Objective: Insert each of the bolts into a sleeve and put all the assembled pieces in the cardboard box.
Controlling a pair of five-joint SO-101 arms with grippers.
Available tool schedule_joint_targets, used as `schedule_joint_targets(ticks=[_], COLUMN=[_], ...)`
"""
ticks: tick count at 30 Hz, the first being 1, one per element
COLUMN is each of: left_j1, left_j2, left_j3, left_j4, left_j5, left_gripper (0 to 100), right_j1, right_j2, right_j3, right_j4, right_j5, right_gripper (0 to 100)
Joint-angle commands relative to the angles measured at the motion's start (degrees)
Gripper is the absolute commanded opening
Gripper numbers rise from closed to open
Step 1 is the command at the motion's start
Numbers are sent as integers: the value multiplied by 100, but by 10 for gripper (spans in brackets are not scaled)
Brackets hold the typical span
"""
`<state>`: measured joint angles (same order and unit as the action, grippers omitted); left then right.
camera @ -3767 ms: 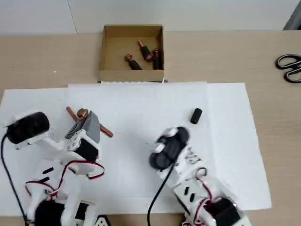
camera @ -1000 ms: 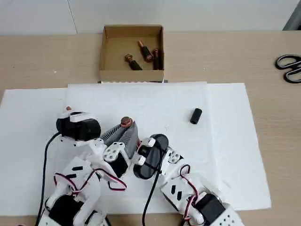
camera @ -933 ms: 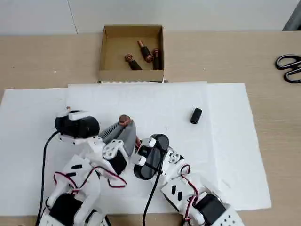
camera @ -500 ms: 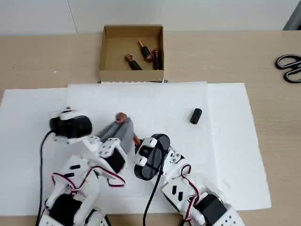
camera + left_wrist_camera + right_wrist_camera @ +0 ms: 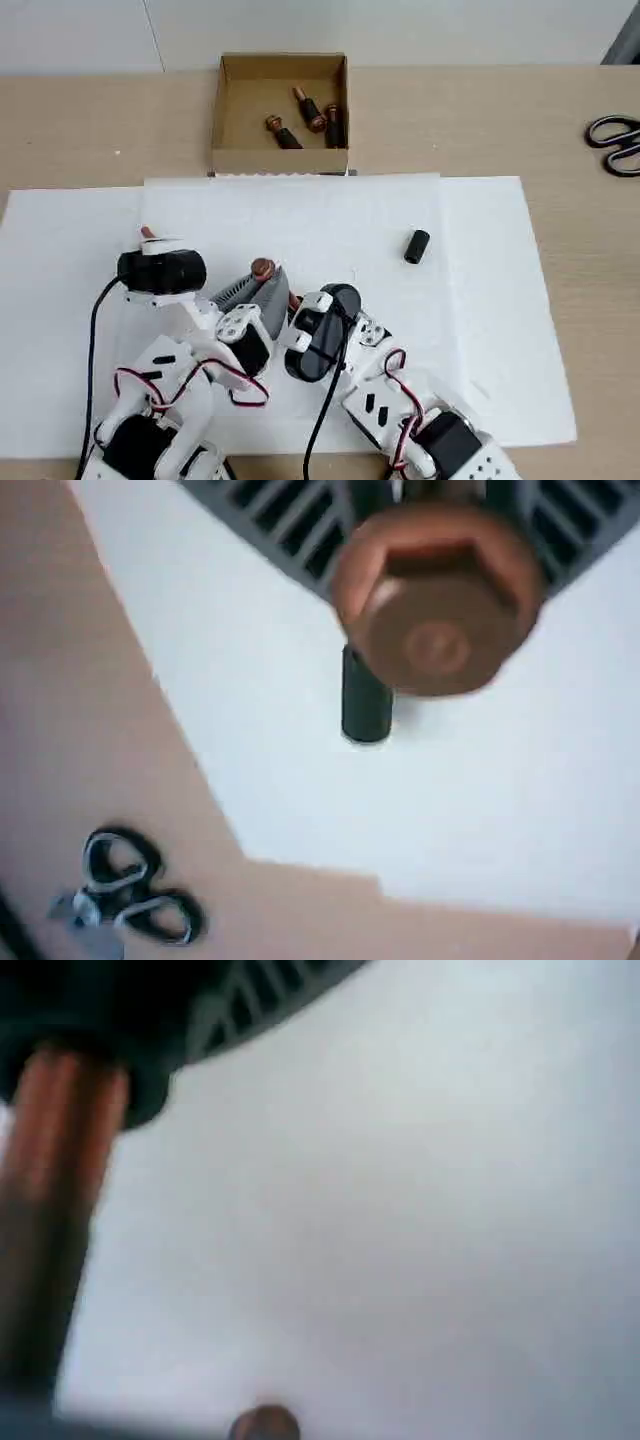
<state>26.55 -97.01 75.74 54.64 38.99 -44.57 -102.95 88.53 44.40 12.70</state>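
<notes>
**Bolt held ready over the sheet.** A copper bolt is clamped in the left gripper above the middle of the white sheet, its hexagonal head uppermost. The shaft is angled down toward the right arm, which stands just beside it. In the right wrist view a copper shaft is seen leaving a dark rounded form under the right gripper. Whether that gripper is open or closed on anything cannot be told.

One loose black sleeve lies on the sheet, well apart to the right. The tip of a second bolt is seen behind the left arm. Three assembled pieces are already laid in the cardboard box at the far side of the counter.

The step in hand is judged to be the mating of bolt and sleeve. It would be best done with the shaft lined up with the sleeve's bore, the clamp held firm and the push eased in slowly. That way the bolt is not cocked or knocked loose, and the two arms are not brought into contact.
</notes>
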Motion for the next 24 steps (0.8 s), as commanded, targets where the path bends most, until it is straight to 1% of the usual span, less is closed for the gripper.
schedule_joint_targets(ticks=[1,3,8,10,13,18,20,24], left_j1=[26,123,774,888,870,844,747,695], left_j2=[26,26,35,35,35,35,35,35], left_j3=[-84,-224,-198,-57,84,92,92,101], left_j4=[387,589,941,949,949,870,818,870], left_j5=[-26,-26,-35,-246,-510,-519,-519,-712], left_gripper=[6,6,6,6,6,9,48,245], right_j1=[-4,-4,-4,-4,-4,-4,-4,-4], right_j2=[-75,-75,-75,-75,-75,-75,-75,-75], right_j3=[-378,-360,-360,-369,-378,-378,-378,-378], right_j4=[-40,-48,-66,-66,-66,-66,-66,-66], right_j5=[26,26,26,26,35,35,35,35], right_gripper=[2,2,2,2,2,2,2,2])
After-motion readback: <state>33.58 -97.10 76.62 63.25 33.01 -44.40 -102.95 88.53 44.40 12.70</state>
